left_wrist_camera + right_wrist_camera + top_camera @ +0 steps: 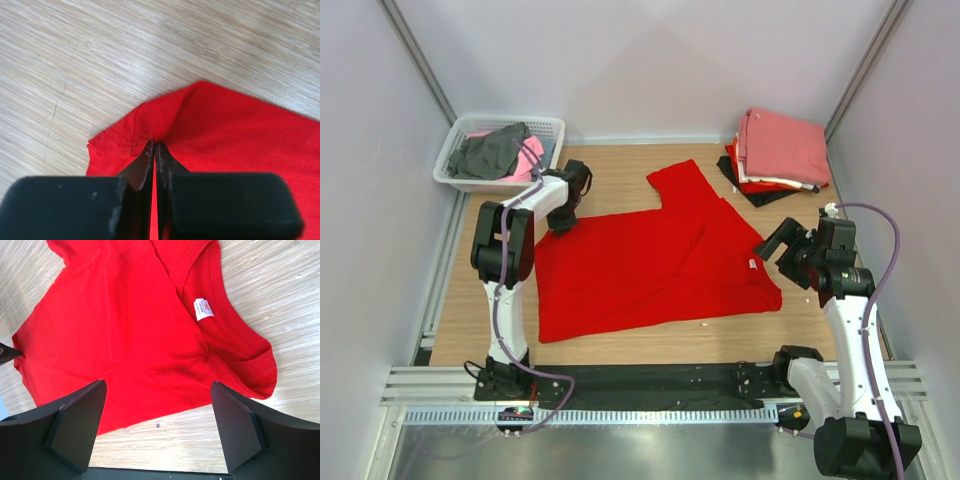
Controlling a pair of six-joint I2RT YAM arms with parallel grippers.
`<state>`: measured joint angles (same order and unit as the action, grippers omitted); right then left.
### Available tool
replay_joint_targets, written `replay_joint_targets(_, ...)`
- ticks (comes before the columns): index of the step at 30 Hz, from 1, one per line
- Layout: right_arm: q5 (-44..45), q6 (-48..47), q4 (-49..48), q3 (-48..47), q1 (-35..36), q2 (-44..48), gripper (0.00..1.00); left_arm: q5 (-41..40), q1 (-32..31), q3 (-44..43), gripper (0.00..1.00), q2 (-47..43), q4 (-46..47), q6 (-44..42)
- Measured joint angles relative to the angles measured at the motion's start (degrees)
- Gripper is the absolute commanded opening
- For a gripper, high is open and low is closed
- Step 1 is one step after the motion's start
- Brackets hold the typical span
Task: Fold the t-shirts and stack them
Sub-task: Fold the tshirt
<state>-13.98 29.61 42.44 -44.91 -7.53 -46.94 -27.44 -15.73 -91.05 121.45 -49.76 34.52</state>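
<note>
Across the middle of the wooden table (620,170), spread flat: bright red t-shirt (640,265), bare wood all round. Far-left corner: white basket (498,184) holding a grey tee (490,152) and a pink tee (528,160). Far right: folded stack (780,150). Left gripper (154,146) clamped on the shirt's far-left corner. Right gripper (159,385) spread wide above the collar, near the neck label (203,309).

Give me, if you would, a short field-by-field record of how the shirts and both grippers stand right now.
red t-shirt: spread on the table, neck label showing
left gripper: shut on a corner of the red t-shirt
right gripper: open, by the collar end, holding nothing
folded stack: far right corner, salmon-pink on top
basket: far left corner, holds grey tee and pink tee
</note>
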Motion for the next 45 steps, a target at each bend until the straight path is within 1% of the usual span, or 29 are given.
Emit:
replay_joint_targets(8, 1.0, -0.6, 0.0, 0.0, 0.3, -0.1, 0.91, 0.1, 0.0, 0.0, 0.00, -0.2, -0.7, -0.1)
replay_joint_targets(12, 1.1, -0.9, -0.2, 0.0, 0.3, -0.3, 0.91, 0.7, 0.0, -0.2, 0.00, -1.9, -3.6, -0.1)
replay_joint_targets(15, -0.5, -1.0, -1.5, 0.0, 0.4, -1.7, 0.89, 1.2, 0.0, -0.6, 0.00, -5.0, -6.7, -0.5)
replay_joint_targets(18, -1.3, -0.8, -3.0, -1.2, 2.7, -5.7, 0.89, 1.7, -0.2, -0.5, 0.00, -8.5, -9.5, -1.1)
replay_joint_targets(20, 0.5, -0.6, -3.5, -3.9, 6.8, -9.5, 0.89, 2.1, -0.4, -0.1, 0.00, -11.0, -10.7, -2.0)
replay_joint_targets(23, 4.6, -1.1, -3.7, -14.4, 15.4, -21.2, 0.90, 2.9, -0.5, 1.5, 0.00, -14.6, -12.3, -3.2)
replay_joint_targets(25, 6.3, -1.8, -4.7, -23.3, 18.6, -30.5, 0.90, 3.5, -0.6, 3.1, 0.00, -16.7, -12.5, -3.9)
replay_joint_targets(29, 9.9, -4.2, -5.3, -42.9, 20.0, -48.8, 0.90, 4.7, -0.7, 7.9, 0.00, -20.1, -11.6, -6.1)
replay_joint_targets(32, 13.3, -6.9, -5.3, -61.4, 20.4, -65.2, 0.91, 5.7, -0.9, 10.1, 0.00, -20.5, -10.8, -6.8)
replay_joint_targets(34, 15.6, -8.6, -4.2, -74.7, 20.6, -76.6, 0.92, 6.7, -1.2, 10.8, 0.00, -20.5, -10.7, -6.8)
replay_joint_targets(35, 16.3, -9.3, -4.4, -78.9, 20.7, -80.4, 0.93, 7.1, -1.5, 10.8, 0.00, -20.5, -10.6, -6.8)
replay_joint_targets(37, 18.1, -10.8, -3.0, -90.4, 20.9, -90.4, 0.94, 7.8, -2.0, 10.8, 0.00, -20.5, -9.9, -6.8)
replay_joint_targets(38, 18.9, -11.5, -3.1, -94.3, 21.0, -94.2, 0.94, 7.9, -2.3, 10.8, 0.00, -20.5, -9.9, -6.8)
replay_joint_targets(40, 20.4, -12.4, -3.6, -99.2, 21.2, -100.0, 0.94, 8.5, -2.7, 10.8, 0.00, -20.5, -9.6, -6.7)
replay_joint_targets(45, 23.5, -13.9, -7.4, -99.3, 21.7, -105.5, 0.94, 9.6, -3.9, 10.9, 0.00, -20.5, -9.1, -6.6)
